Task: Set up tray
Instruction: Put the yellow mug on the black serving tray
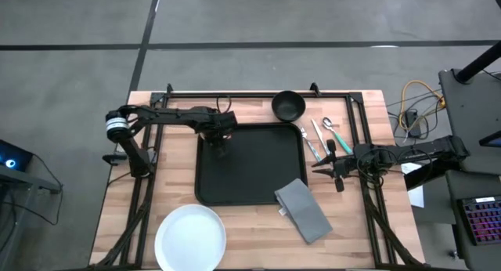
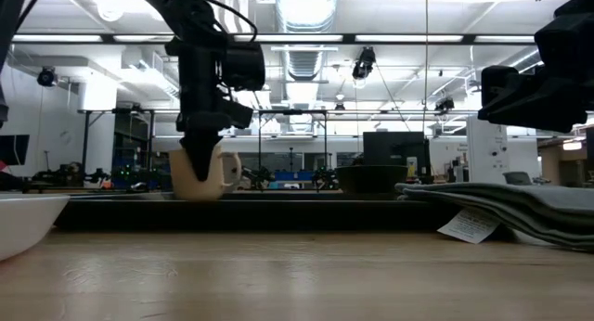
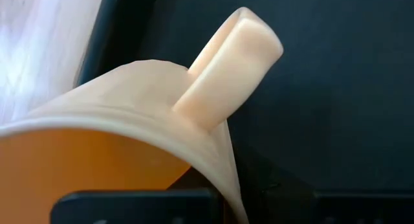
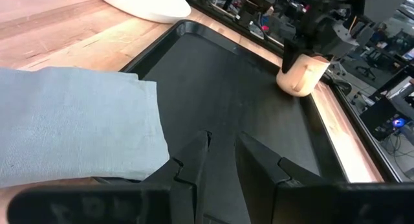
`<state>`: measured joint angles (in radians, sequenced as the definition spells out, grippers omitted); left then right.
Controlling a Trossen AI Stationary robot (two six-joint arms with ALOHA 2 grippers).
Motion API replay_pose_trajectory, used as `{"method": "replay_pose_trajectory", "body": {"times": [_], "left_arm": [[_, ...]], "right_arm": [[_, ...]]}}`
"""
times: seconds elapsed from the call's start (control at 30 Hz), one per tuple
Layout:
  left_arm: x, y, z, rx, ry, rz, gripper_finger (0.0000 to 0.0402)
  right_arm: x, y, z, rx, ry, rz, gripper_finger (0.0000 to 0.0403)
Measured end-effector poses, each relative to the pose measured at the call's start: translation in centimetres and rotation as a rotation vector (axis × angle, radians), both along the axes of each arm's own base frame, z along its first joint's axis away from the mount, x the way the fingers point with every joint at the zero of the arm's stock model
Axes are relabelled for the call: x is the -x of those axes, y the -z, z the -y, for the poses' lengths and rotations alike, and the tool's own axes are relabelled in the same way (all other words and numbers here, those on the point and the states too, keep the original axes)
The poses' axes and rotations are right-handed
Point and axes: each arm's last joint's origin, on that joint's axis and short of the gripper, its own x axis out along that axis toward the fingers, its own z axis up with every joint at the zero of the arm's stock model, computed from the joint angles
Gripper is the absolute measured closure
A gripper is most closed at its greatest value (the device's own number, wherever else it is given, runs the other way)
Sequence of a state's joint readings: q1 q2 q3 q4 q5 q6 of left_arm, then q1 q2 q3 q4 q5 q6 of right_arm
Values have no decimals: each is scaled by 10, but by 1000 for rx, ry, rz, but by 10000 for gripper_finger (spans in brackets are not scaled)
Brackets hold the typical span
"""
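The black tray point(image 1: 250, 165) lies in the middle of the table. A cream mug point(image 2: 209, 177) with an orange inside is in the tray's far left corner point(image 4: 301, 72). Its handle point(image 3: 233, 62) points away from my left wrist. My left gripper point(image 1: 218, 138) comes down on the mug from above and is shut on it. My right gripper point(image 4: 220, 153) hovers open, touching nothing, just off the tray's right edge point(image 1: 319, 167), beside the grey napkin point(image 1: 304, 211). My left gripper holds the mug by its rim point(image 4: 299, 56), to one side of the handle, coming from above and pointing down. The fingertips are hidden, so I cannot tell whether one finger is inside. The mug is slightly tilted, its base at the tray floor.
A white plate point(image 1: 190, 236) sits at the near edge, left of the napkin, which overlaps the tray's near right corner. A small black bowl point(image 1: 288, 106) stands beyond the tray's far right corner. Cutlery point(image 1: 321, 138) lies right of the tray. A black frame runs around the table.
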<state>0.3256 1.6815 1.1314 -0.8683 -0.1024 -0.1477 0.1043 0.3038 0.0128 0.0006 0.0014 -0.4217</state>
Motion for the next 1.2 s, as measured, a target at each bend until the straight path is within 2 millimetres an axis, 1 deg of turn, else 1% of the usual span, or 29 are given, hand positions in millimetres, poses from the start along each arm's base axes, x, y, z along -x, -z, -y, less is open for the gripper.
{"method": "replay_pose_trajectory", "body": {"times": [0.37, 1.2], "left_arm": [[5, 1, 2, 14, -1, -42, 401], [7, 4, 2, 17, -3, -53, 399]], "right_arm": [[0, 0, 0, -1, 1, 0, 335], [0, 0, 0, -1, 1, 0, 335]]}}
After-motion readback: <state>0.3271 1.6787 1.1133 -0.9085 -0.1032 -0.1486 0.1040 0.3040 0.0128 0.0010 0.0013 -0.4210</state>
